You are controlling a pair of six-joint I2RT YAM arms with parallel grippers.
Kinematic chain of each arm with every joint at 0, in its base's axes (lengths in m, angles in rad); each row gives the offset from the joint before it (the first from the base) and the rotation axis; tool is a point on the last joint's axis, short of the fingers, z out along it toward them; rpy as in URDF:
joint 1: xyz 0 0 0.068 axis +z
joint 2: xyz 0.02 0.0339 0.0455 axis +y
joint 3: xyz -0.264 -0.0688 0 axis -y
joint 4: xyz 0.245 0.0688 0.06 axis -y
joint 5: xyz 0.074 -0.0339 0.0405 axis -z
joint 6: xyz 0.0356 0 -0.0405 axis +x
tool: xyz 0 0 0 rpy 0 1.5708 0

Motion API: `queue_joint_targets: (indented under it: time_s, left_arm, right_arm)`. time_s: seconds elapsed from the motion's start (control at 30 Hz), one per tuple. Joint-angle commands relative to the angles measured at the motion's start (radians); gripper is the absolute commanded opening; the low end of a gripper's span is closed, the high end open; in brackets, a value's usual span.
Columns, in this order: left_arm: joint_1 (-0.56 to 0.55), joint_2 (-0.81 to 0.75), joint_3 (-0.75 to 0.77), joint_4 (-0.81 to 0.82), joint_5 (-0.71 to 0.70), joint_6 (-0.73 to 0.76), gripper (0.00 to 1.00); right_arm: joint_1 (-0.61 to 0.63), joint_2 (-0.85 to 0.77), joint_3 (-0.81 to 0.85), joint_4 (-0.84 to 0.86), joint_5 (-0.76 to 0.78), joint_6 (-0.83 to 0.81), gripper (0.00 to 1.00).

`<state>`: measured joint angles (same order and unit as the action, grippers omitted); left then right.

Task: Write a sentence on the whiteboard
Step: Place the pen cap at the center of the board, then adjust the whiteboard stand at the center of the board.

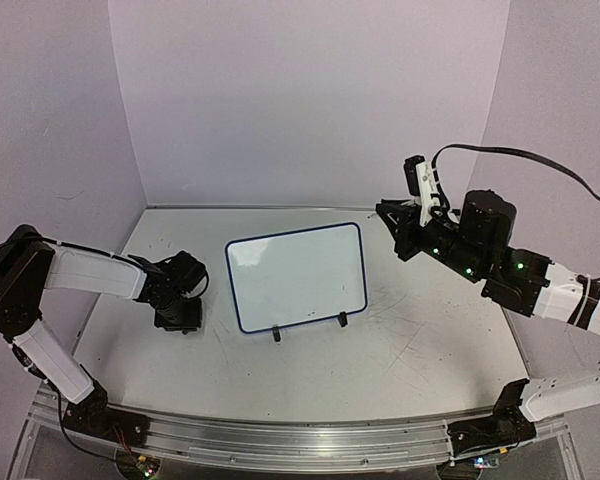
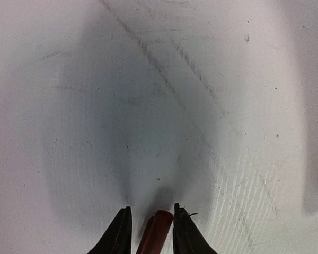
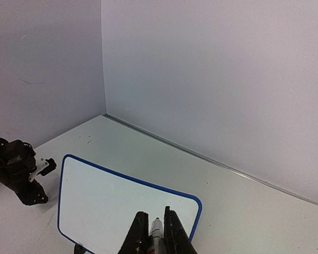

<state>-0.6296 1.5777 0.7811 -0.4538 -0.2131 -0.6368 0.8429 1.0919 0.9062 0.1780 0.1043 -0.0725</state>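
Note:
The whiteboard (image 1: 295, 275) stands tilted on two small black feet at mid-table, blue-rimmed, and the sentence does not show on its white face (image 3: 106, 201). My right gripper (image 1: 384, 209) hovers off the board's far right corner, shut on a marker. In the right wrist view the marker's pale tip (image 3: 156, 228) sits between the fingers of that gripper (image 3: 155, 211), aimed at the board's right end. Left of the board, my left gripper (image 1: 180, 322) points straight down at the table. Its jaws (image 2: 151, 207) are slightly apart, with a dark red cylinder (image 2: 158, 227) loose between them.
The white tabletop (image 1: 430, 350) is scratched and walled in by pale lilac panels at the back and both sides. A metal rail (image 1: 300, 440) runs along the near edge. A black cable (image 1: 540, 160) loops above the right arm.

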Motion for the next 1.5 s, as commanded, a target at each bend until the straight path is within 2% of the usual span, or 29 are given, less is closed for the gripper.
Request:
queue_joint_targets:
  time_s: [0.0, 0.2, 0.33, 0.47, 0.53, 0.6, 0.8, 0.9, 1.07, 1.27, 1.47]
  left_arm:
    - [-0.004, -0.032, 0.021, 0.004, -0.012, 0.017, 0.33]
    - [-0.004, -0.074, 0.014, -0.004, -0.012, 0.019, 0.47]
    - [-0.007, -0.155, 0.011, -0.014, -0.012, 0.022, 0.58]
    - [-0.01, -0.26, 0.013, -0.013, 0.006, 0.022, 0.69]
    - [-0.017, -0.305, 0.011, -0.011, 0.033, 0.011, 0.72]
    - [-0.037, -0.337, 0.011, -0.008, 0.063, 0.002, 0.74]
    - [-0.189, -0.393, -0.003, 0.057, 0.09, -0.106, 0.79]
    - [-0.302, -0.36, -0.006, 0.131, 0.066, -0.147, 0.8]
    - [-0.443, -0.202, 0.031, 0.256, 0.054, -0.146, 0.8]
    - [-0.502, 0.024, 0.11, 0.305, 0.044, -0.09, 0.81]
    - [-0.53, 0.124, 0.146, 0.303, 0.028, -0.087, 0.82]
  right_arm:
    - [0.002, 0.005, 0.008, 0.032, -0.016, 0.014, 0.0]
    - [0.002, 0.013, 0.013, 0.031, -0.02, 0.023, 0.0]
    - [0.002, 0.03, 0.036, 0.002, 0.006, 0.028, 0.0]
    - [0.001, 0.041, 0.045, -0.017, 0.068, 0.048, 0.0]
    - [0.002, 0.031, 0.033, -0.016, 0.149, 0.098, 0.0]
    - [-0.001, 0.011, 0.007, -0.001, 0.211, 0.136, 0.0]
    - [-0.003, -0.005, -0.012, 0.0, 0.211, 0.081, 0.0]
    - [-0.005, -0.026, -0.016, -0.003, 0.223, 0.046, 0.0]
    - [-0.007, -0.062, -0.015, -0.003, 0.246, 0.031, 0.0]
    - [-0.006, -0.102, -0.02, -0.006, 0.229, 0.052, 0.0]
    - [-0.007, -0.151, -0.046, -0.008, 0.192, 0.065, 0.0]
